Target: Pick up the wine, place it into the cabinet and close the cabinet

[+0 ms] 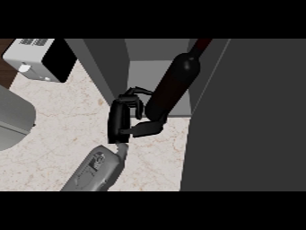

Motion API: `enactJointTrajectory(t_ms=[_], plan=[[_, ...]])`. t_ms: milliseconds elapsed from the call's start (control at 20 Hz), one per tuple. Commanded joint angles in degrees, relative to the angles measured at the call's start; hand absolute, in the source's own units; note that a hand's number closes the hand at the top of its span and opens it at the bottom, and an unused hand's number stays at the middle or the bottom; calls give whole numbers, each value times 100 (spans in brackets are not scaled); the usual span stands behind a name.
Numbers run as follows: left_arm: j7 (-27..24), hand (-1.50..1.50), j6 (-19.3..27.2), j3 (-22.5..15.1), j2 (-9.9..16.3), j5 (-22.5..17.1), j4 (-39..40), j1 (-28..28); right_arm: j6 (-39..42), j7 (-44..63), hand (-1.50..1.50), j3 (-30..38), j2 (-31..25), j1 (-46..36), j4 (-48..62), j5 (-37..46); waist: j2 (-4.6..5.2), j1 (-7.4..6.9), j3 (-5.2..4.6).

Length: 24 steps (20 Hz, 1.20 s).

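One grey forearm [97, 170], rounded and smooth-shelled, tapering toward a narrower pale wrist section. On the shell's upper face, a small darker recessed panel with faint outlined markings. Beyond the wrist, a black hand [120, 120]: long flat matte palm block, slim segmented black fingers [137, 92], and a thicker black thumb [146, 128] branching from the palm's lower end. No cables or screws discernible.

A white toaster [39, 58] sits on the marble counter [49, 148]
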<state>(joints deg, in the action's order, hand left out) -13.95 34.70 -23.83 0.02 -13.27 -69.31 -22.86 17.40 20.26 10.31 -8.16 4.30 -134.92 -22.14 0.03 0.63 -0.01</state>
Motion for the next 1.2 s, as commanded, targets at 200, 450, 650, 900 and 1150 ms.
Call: enactJointTrajectory(t_ms=[200,450,650,900,1150], plan=[[-1167,150,291,-206,-2,-1132,1586,-821,-95,-57,-150,-157,220,-266,180,-97,18,38,-2],[-1463,150,179,-241,-2,-1503,2180,-1287,212,116,-150,560,-158,109,-97,-919,8,59,0],[-1851,150,-312,-64,-2,-1943,2618,-1472,295,7,-150,747,-298,-133,340,-998,17,51,-1],[-1558,150,-250,25,-1,-2380,3133,-2399,406,-221,-150,466,40,272,87,-690,17,84,0],[-1713,150,-350,-217,-2,-2795,3543,-2582,253,-57,-150,214,140,134,-53,-504,20,87,-1]])
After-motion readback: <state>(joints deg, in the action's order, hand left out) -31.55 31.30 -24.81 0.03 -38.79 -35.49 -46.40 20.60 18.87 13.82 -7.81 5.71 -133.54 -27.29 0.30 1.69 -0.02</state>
